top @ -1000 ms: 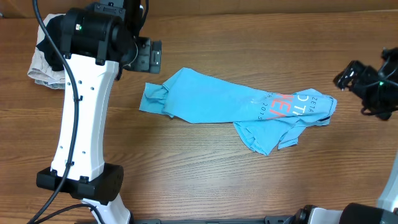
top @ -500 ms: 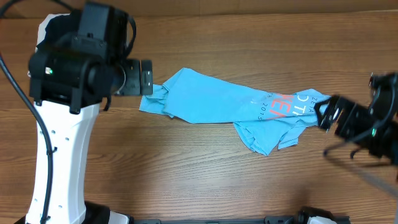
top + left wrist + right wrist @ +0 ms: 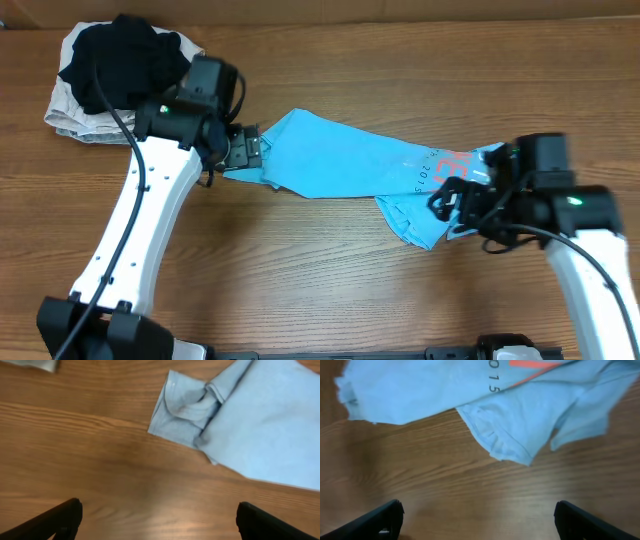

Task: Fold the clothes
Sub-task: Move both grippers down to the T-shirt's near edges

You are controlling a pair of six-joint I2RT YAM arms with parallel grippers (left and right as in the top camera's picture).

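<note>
The light sky-blue T-shirt (image 3: 350, 165) lies crumpled in a long band across the middle of the wooden table, with red and white lettering near its right end. My left gripper (image 3: 250, 152) is open and empty over the shirt's left end. In the left wrist view (image 3: 159, 520) the fingers span bare wood, with a bunched sleeve of the shirt (image 3: 187, 407) ahead. My right gripper (image 3: 450, 203) is open and empty over the shirt's right end. In the right wrist view (image 3: 477, 520) the fingers are above bare wood just short of the shirt's hem (image 3: 495, 435).
A black garment (image 3: 115, 55) lies on a beige folded cloth (image 3: 65, 115) at the back left corner. The wooden table (image 3: 320, 290) shows bare in front of the shirt.
Both arms have swung in toward the shirt: the left to its left end, the right leftward to its right end. The shirt has not moved.
</note>
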